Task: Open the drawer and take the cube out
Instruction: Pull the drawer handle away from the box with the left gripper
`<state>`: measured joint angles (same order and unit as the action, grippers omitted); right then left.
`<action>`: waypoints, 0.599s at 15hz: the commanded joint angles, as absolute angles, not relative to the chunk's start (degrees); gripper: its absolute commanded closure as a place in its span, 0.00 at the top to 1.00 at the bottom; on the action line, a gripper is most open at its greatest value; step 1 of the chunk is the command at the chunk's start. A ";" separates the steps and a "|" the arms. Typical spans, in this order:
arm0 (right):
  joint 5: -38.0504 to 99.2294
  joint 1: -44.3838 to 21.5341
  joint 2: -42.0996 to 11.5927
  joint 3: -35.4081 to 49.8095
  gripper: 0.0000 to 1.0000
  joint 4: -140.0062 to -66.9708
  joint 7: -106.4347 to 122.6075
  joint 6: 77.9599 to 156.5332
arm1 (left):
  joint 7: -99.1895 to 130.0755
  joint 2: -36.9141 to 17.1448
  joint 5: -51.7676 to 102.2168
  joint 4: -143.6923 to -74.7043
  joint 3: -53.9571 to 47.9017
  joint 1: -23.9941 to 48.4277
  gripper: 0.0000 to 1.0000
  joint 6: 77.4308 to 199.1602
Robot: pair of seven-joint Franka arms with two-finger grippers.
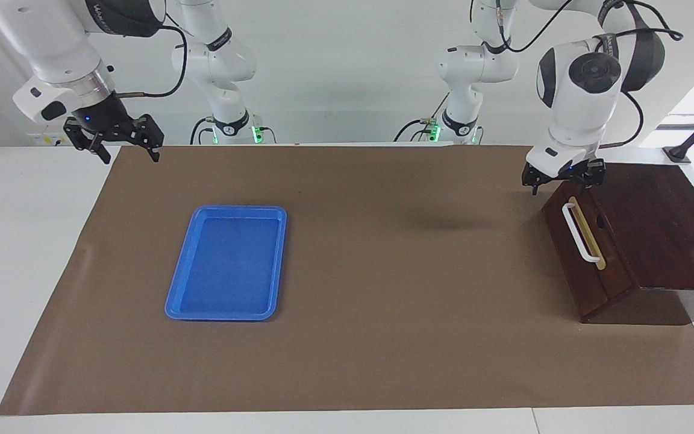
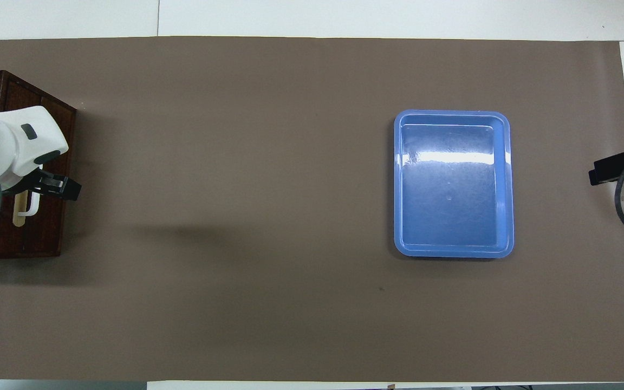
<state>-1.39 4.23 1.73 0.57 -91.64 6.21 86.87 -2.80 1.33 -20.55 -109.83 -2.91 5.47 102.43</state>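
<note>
At the bench's left-arm end, my left claw (image 1: 562, 178) hangs wide over the drawer (image 1: 588, 253), still shut | handle (image 1: 579, 232) just below, long axis running away from me | cube unseen | right claw (image 1: 123, 146) waits wide.
</note>
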 commanded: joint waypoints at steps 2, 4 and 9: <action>-1.23 5.01 1.76 1.32 1.00 -91.76 7.21 87.54 | 4.56 -0.35 -26.35 -113.55 -2.37 6.94 1.00 107.39; -1.32 4.83 1.76 1.23 1.00 -91.85 7.21 87.45 | 5.54 -2.01 -27.42 -113.73 -2.37 7.03 1.00 109.59; -1.32 4.92 1.85 1.23 1.00 -92.02 7.29 87.36 | 5.45 -5.79 -30.75 -113.73 -2.20 5.98 1.00 116.00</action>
<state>-1.39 4.18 1.73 0.78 -91.64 6.21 86.87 4.48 -4.75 -28.64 -113.04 -2.82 5.89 112.88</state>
